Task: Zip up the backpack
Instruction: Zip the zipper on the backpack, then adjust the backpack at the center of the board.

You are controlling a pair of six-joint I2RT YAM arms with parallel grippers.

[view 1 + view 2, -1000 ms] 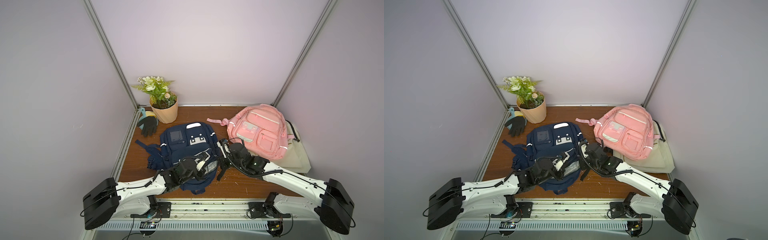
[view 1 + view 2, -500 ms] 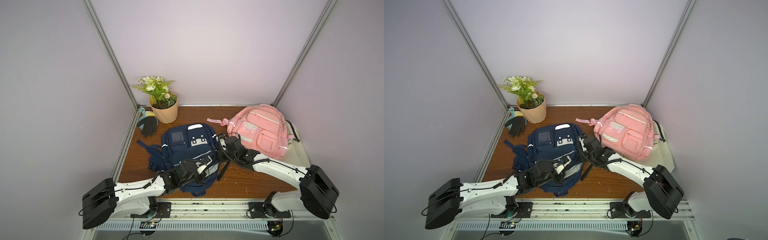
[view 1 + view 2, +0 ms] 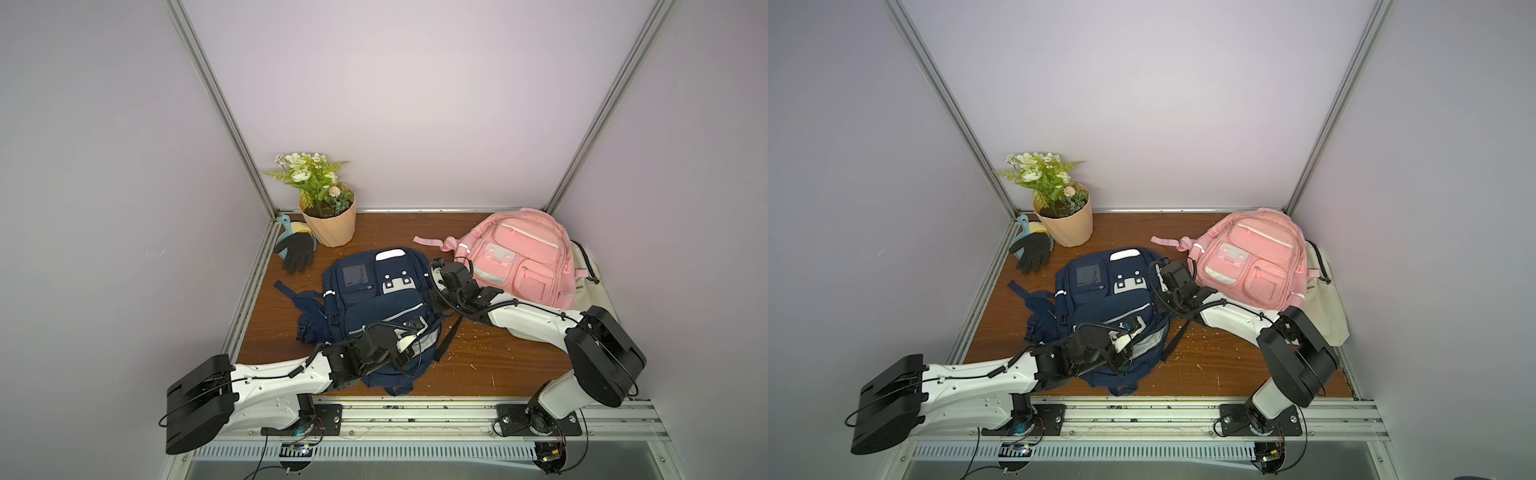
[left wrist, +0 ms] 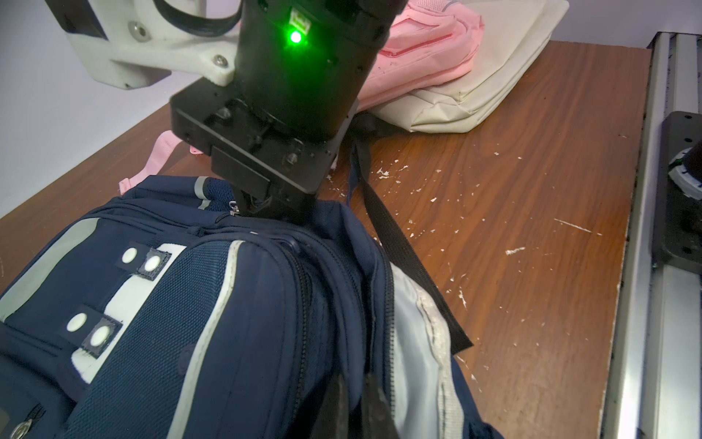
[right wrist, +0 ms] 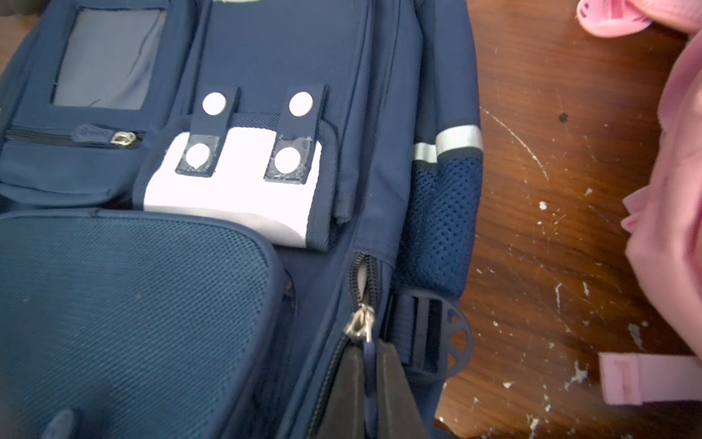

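Lying flat and face up on the left half of the surface (image 3: 519,365), one end close to the front edge, the navy backpack (image 3: 374,299) is the bag in hand; a pink backpack (image 3: 523,257) rests on a cream tote (image 3: 590,295) toward the far right corner and a flower pot (image 3: 330,224) stands in the far left corner, none of them held. The left arm (image 3: 282,374) reaches in from the front edge. Its jaws are closed on a fold of navy fabric at the bag's near end, just beside the zipper track (image 4: 385,296), which reads as bracing the bag. The right arm (image 3: 532,320) comes across from the right edge to the side of the bag facing that edge, and its jaws are closed on the zipper pull (image 5: 367,353), with the slider (image 5: 359,323) just ahead of them. Beyond the slider a short stretch of teeth (image 5: 357,281) looks parted, grey showing between them, before the track disappears under a fabric flap (image 5: 376,228) beside the mesh side pocket (image 5: 442,220). The track between the two sets of jaws looks drawn together in the left wrist view, though folds hide part of it. By that showing the zipping seems nearly done: what appears left is the last short run to the flap, then letting go of pull and fabric.
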